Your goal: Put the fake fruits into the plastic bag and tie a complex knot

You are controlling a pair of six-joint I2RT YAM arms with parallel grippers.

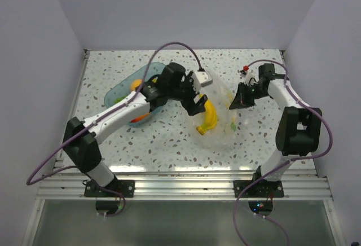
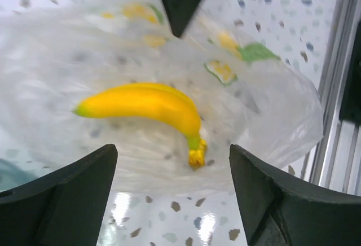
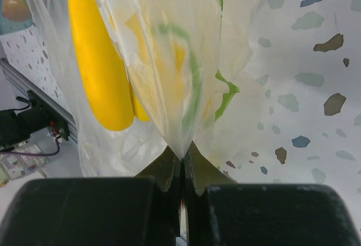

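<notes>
Only the banana bunch [image 2: 146,105] lies in the plastic bag [image 1: 225,130], below the left gripper [image 1: 196,106] with jaws spread, while the right gripper [image 3: 183,158] jaws pinch the bag's edge; seemingly the other fruits [image 1: 136,85] sit in the teal tray [image 1: 115,95], no knot tied.

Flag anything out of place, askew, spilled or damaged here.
Nothing stands out. The banana bunch lies inside the plastic bag, whose edge the right gripper pinches. The left gripper hangs open above the bag. The other fruits sit in the teal tray, none spilled.
</notes>
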